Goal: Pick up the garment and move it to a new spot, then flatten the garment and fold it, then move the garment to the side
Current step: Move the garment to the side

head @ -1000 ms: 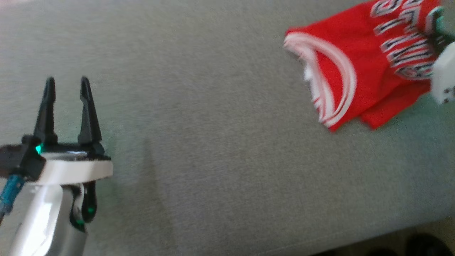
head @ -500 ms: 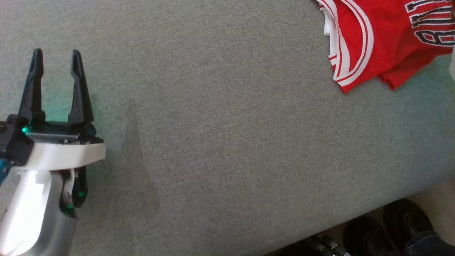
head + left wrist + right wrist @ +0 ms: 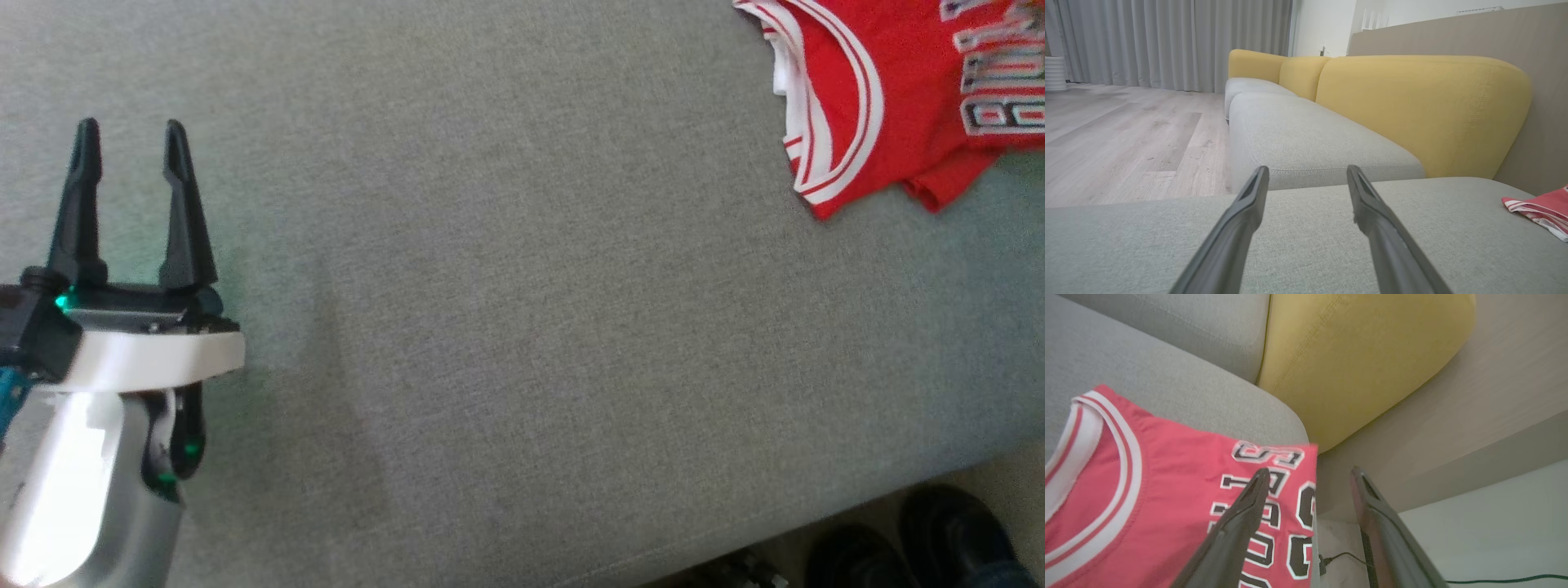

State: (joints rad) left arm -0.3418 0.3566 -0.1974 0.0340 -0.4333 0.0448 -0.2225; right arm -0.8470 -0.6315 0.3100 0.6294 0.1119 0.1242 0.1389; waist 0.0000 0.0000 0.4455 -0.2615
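The garment [image 3: 882, 106] is a red jersey with white trim and dark lettering, lying folded at the far right end of the grey sofa seat [image 3: 522, 286]. In the right wrist view my right gripper [image 3: 1310, 471] is open above the lettered edge of the garment [image 3: 1167, 490], with nothing between its fingers. My left gripper [image 3: 129, 131] is open and empty over bare cushion at the lower left, far from the jersey. In the left wrist view my left gripper [image 3: 1307, 171] points along the sofa, and a corner of the garment [image 3: 1541, 208] shows at the right.
Yellow back cushions [image 3: 1412, 110] line the far side of the seat. The seat's front edge runs along the bottom right, with dark shoes [image 3: 939, 523] on the floor below it. A cable [image 3: 1494, 577] lies on the floor past the sofa's end. Wooden floor [image 3: 1126, 134] lies to the left.
My right gripper has opened and let go of the jersey, which now rests on the cushion. The head camera has shifted. My left arm has moved a little.
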